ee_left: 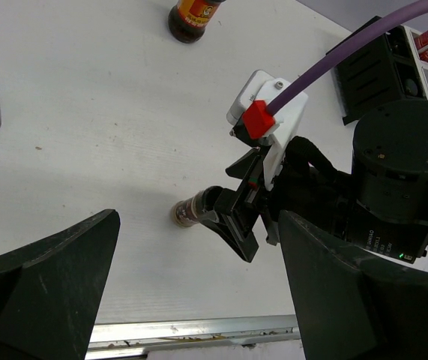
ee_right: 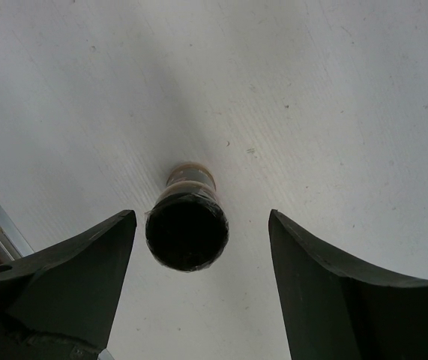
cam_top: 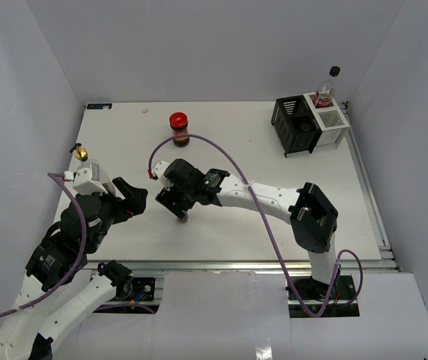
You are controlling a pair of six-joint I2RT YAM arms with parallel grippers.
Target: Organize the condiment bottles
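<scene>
Shaker: the little black-capped shaker (ee_right: 187, 232) stands near the middle of the table (cam_top: 258, 157), a bit toward the near edge. We judge it upright, with its cap facing the wrist camera.
Right gripper: the right gripper (cam_top: 180, 208) is directly over the shaker with its jaws parted, one finger (ee_right: 86, 277) on each side of the cap. There's bare table showing in both gaps, so it holds nothing.
Step in hand: we read this as the pick, closing on the shaker before carrying it off.
Doing it well: we'd come a touch lower so the pads meet the body below the cap. We'd also shift so the gaps match, since the cap sits closer to one finger. Then close slowly and lift straight up.
Risk: it's narrow and light, so we reckon an early touch from one finger could tip it or roll it away.
Left gripper: the left gripper (cam_top: 133, 198) is wide open and empty, hovering just left of the shaker. We'd leave it there, out of the lift path.
Other bottles: the red-lidded jar (cam_top: 179, 127) stands toward the far edge. The gold-topped bottle (cam_top: 81, 153) is at the left edge. The red-labelled bottle (cam_top: 324, 91) stands in the rack.
Rack: the wire rack (cam_top: 307, 124) is in the far right corner, well apart from the shaker and a long carry for it.
Second shaker: we cannot pick it out.
</scene>
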